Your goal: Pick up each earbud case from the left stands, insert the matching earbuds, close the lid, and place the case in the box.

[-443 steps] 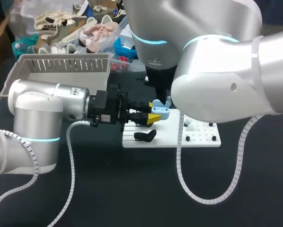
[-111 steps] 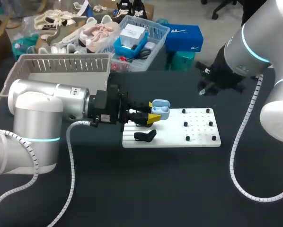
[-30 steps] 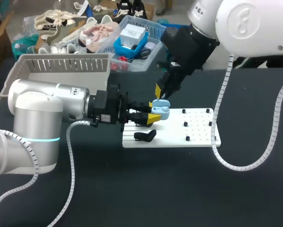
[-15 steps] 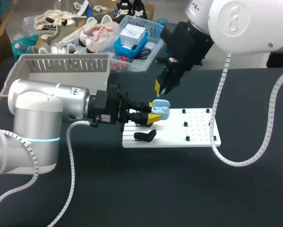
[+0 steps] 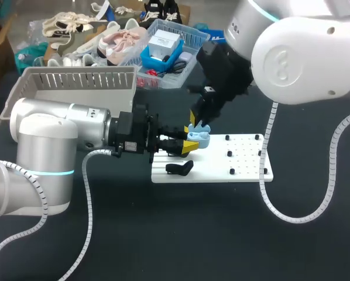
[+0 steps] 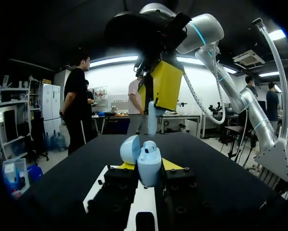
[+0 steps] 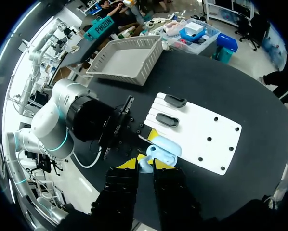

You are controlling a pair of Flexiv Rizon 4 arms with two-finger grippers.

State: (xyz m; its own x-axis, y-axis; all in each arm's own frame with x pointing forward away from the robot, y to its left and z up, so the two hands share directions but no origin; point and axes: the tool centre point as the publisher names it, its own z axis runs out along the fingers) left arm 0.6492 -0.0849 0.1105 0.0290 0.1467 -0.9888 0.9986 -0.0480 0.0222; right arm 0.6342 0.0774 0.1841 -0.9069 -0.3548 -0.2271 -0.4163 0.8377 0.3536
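The left end effector (image 5: pixel 192 140) is clamped from 2 sides on a light blue earbud case (image 5: pixel 199 138) and holds it just over the left end of the white peg board (image 5: pixel 245 167). The case's lid (image 6: pixel 130 149) is swung open, and 1 earbud (image 6: pixel 150 146) sits in the open top.

The right end effector (image 5: pixel 197 121) hangs over that same end of the board, directly above the case. Its 2 fingers are drawn almost together on a second, pale earbud (image 6: pixel 151 113), whose lower end reaches down toward the case's opening. I cannot tell whether it touches the case.

2 black stands lie on the board's left part, both bare: the far stand (image 7: pixel 175 101) and the near stand (image 7: pixel 166 120), just beside the held case. The grey slotted box (image 5: pixel 75 93) stands beyond the board's far left corner, well apart from it, on the dark surface (image 5: pixel 163 234) that carries the board.
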